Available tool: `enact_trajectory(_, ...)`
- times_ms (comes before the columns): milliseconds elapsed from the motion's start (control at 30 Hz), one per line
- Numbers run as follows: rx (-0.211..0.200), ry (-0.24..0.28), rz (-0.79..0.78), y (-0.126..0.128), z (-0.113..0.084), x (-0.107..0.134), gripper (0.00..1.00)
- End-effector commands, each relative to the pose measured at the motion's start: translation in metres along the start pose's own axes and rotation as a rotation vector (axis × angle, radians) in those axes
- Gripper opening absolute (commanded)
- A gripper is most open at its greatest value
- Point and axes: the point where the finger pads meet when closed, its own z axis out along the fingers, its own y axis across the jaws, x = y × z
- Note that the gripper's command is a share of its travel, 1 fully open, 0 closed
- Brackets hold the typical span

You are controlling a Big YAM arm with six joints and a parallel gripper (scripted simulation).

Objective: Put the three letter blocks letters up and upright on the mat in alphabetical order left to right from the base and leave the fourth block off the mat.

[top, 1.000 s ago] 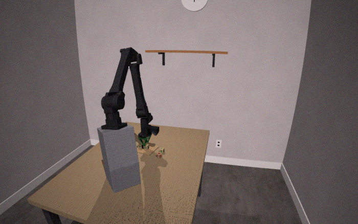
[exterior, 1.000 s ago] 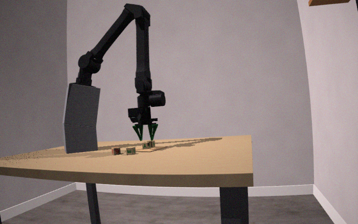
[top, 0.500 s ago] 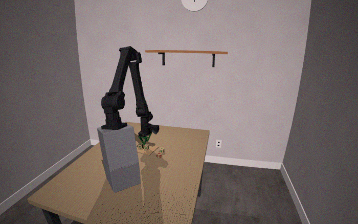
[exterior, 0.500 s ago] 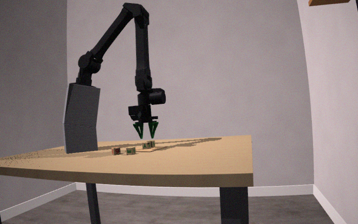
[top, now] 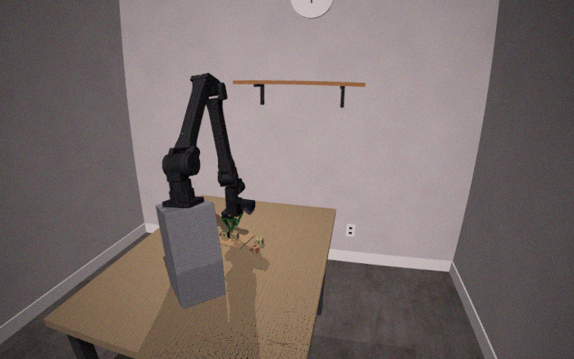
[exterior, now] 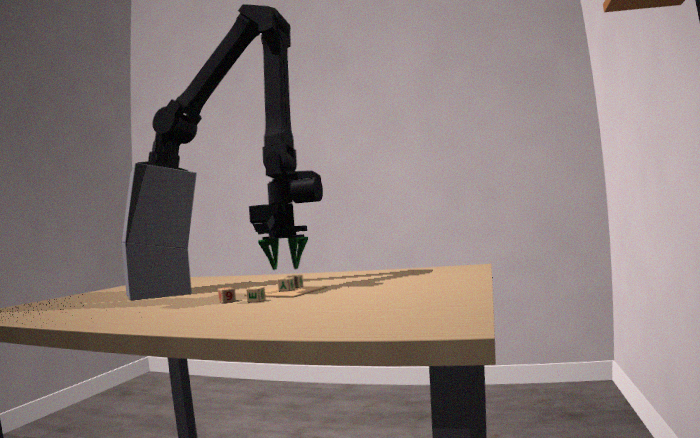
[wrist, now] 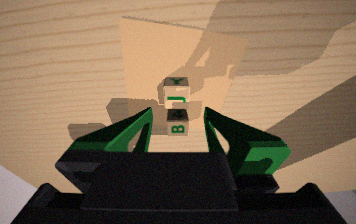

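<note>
Gripper (wrist: 177,131): matte black body, green wedge fingers parted about halfway, holding nothing, above the mat.
Near block (wrist: 177,122): pale cube on the mat; "B" on top, "4" on the side.
Far block (wrist: 176,91): slightly apart from it; top mark blurred.
Mat (wrist: 145,55): thin tan sheet, near edge hidden.
Two blocks (exterior: 256,294), (exterior: 227,295): on bare wood-grain table (exterior: 392,315).

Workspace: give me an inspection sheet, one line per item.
Surface: wooden table carrying a tan mat.
Job's things: two blocks slightly apart on the mat; two more blocks off it.
Clutter: nothing seen.
Grippers: gripper open, empty, above the blocks on the mat.
Cables: nothing seen.
Surroundings: grey pedestal, wall shelf, outlet, clock.
</note>
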Motion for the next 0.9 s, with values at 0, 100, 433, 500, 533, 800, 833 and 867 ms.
enact_trajectory(0,-0.021,-0.002,0.001,0.008,-0.019,-0.004,0.58)
enact_trajectory(100,-0.020,-0.001,-0.001,0.008,-0.026,-0.003,0.58)
enact_trajectory(433,-0.020,0.000,-0.004,0.007,-0.046,-0.002,0.58)
enact_trajectory(500,-0.021,-0.001,0.000,0.007,-0.049,-0.003,0.58)
enact_trajectory(533,-0.021,-0.001,0.001,0.007,-0.050,-0.004,0.58)
enact_trajectory(800,-0.018,0.000,-0.001,0.007,-0.048,-0.003,1.00)
enact_trajectory(833,-0.018,0.000,-0.001,0.007,-0.048,-0.003,1.00)
enact_trajectory(867,-0.018,0.000,-0.001,0.007,-0.048,-0.003,1.00)
